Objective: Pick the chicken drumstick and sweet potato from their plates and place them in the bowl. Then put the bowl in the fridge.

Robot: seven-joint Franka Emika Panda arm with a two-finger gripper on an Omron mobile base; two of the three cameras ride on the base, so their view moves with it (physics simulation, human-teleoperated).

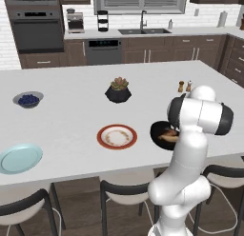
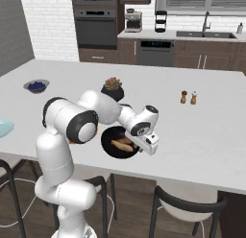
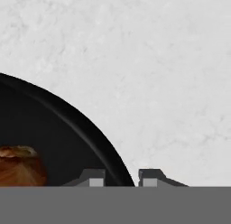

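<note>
The glossy black bowl [image 1: 156,129] [image 2: 109,136] [image 3: 54,142] sits near the island's front edge, partly behind my arm. In it lie the reddish-brown chicken drumstick [image 3: 18,166] and the paler sweet potato [image 1: 167,133]. My gripper [image 3: 121,179] [image 2: 140,149] reaches down at the bowl's right rim, one fingertip [image 3: 92,178] inside and the other outside, shut on the rim. The red-rimmed plate [image 1: 102,135] and the light blue plate [image 1: 20,158] [image 2: 4,127] lie bare to the left. The fridge is out of view.
A black plant pot [image 1: 118,91] [image 2: 113,89] stands behind the bowl. A small bowl of blueberries [image 1: 28,99] [image 2: 36,85] is far left. Two shakers [image 1: 185,86] [image 2: 188,97] stand to the right. Dark stools [image 1: 128,190] [image 2: 187,203] line the island's front edge.
</note>
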